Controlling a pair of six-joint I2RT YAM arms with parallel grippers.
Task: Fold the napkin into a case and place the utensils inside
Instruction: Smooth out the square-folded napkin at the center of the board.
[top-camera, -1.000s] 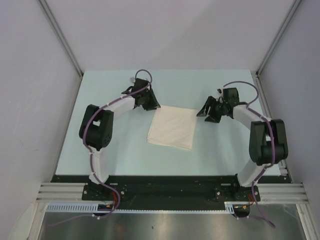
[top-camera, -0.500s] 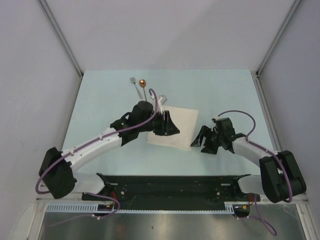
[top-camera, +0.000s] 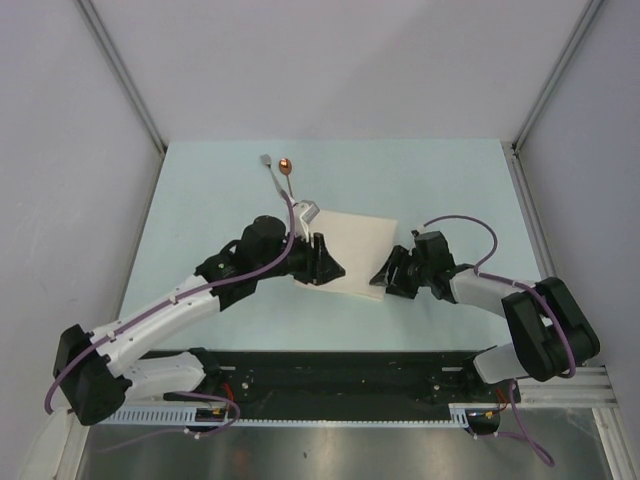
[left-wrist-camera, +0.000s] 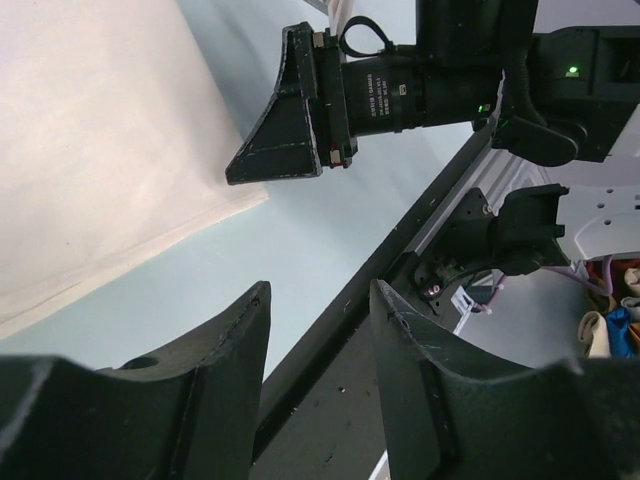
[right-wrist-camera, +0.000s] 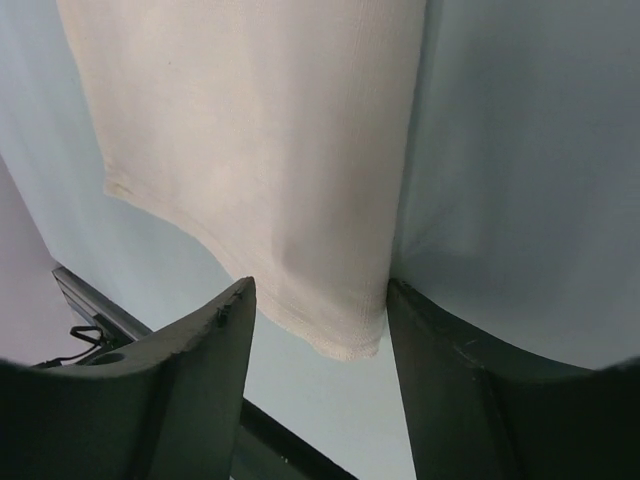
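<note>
Left gripper (left-wrist-camera: 320, 292) apart, empty | right gripper (right-wrist-camera: 320, 287) apart astride napkin (right-wrist-camera: 250, 130) corner | risk: pinching one layer skews fold

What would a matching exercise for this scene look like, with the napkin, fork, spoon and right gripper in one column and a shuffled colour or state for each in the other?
Column one:
1. napkin
2. fork
3. spoon
4. right gripper

Column two:
A. copper-orange bowl
B. open, astride a napkin corner
C. cream, lying flat
D. silver-grey head, just left of the spoon

Pairs: 1-C, 2-D, 3-A, 4-B
</note>
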